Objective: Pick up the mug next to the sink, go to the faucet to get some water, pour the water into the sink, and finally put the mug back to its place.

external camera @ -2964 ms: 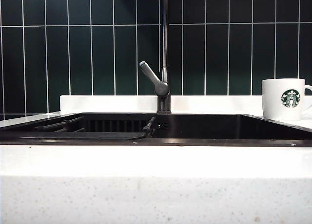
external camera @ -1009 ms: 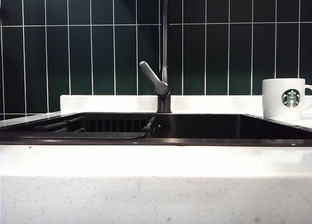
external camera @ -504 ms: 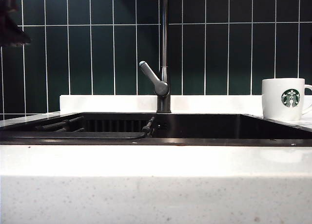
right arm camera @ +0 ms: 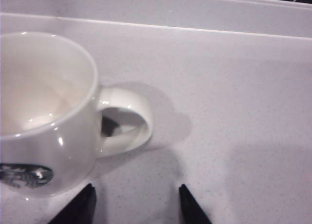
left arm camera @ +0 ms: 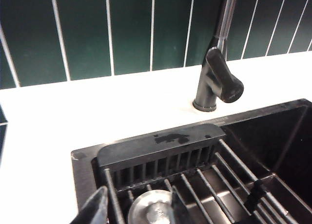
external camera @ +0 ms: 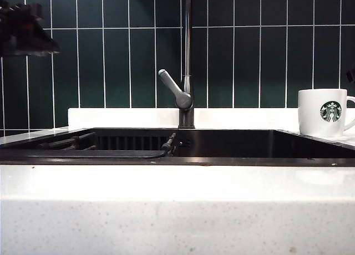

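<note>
The white mug (external camera: 324,112) with its green logo stands upright on the countertop to the right of the sink (external camera: 233,145). The dark faucet (external camera: 187,61) rises behind the sink's middle, its lever (external camera: 173,87) angled up to the left. My right gripper (right arm camera: 136,195) is open above the bare counter, just short of the mug's handle (right arm camera: 126,121), with nothing between its fingers; the mug (right arm camera: 41,121) looks empty. My left gripper (left arm camera: 139,208) hangs open over the sink's rack, above the round metal drain (left arm camera: 152,210), with the faucet (left arm camera: 214,83) beyond it.
A dark slatted rack (left arm camera: 161,148) with metal bars lies in the sink's left part. Dark green tiles (external camera: 105,55) form the back wall. White speckled countertop (external camera: 177,210) runs along the front. My left arm (external camera: 25,30) shows as a dark shape at the upper left.
My left arm has come into the exterior view at the upper left and moved further in. A dark sliver has appeared at the right edge above the mug. The mug has not moved.
</note>
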Controlling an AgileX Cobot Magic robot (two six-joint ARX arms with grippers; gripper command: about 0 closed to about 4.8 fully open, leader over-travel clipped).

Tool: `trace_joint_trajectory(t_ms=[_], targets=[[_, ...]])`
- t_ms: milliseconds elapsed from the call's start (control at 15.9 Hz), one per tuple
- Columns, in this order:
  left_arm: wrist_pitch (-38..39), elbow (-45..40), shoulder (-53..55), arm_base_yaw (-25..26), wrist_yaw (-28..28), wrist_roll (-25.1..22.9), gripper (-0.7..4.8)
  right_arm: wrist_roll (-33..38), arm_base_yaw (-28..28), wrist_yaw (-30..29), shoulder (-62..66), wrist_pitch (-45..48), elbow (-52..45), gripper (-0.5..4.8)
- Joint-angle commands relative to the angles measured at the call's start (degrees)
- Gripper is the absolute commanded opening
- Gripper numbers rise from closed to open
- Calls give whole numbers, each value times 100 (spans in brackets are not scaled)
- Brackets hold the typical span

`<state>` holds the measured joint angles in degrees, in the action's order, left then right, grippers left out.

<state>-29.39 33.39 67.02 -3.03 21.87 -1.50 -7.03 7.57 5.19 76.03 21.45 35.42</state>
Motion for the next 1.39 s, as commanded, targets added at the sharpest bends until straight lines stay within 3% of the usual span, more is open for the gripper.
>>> trace_joint_trajectory(t_ms=[63, 189, 694, 1261, 1387], targets=[[-72, 278, 435, -116, 46, -20, 156, -7, 90, -166, 157, 452, 22, 225], [-92, 511, 837, -199, 181, -46, 156, -2, 120, -431, 378, 673, 20, 220], [-973, 597, 1429, -203, 240, -37, 156, -4, 149, -376, 1019, 1478, 22, 221], [-1069, 651, 1733, -203, 240, 70, 154, 203, 435, -413, 1652, 2761, 74, 222], [-1193, 651, 1768, -238, 260, 70, 154, 428, 592, -804, 1840, 2885, 142, 222]])
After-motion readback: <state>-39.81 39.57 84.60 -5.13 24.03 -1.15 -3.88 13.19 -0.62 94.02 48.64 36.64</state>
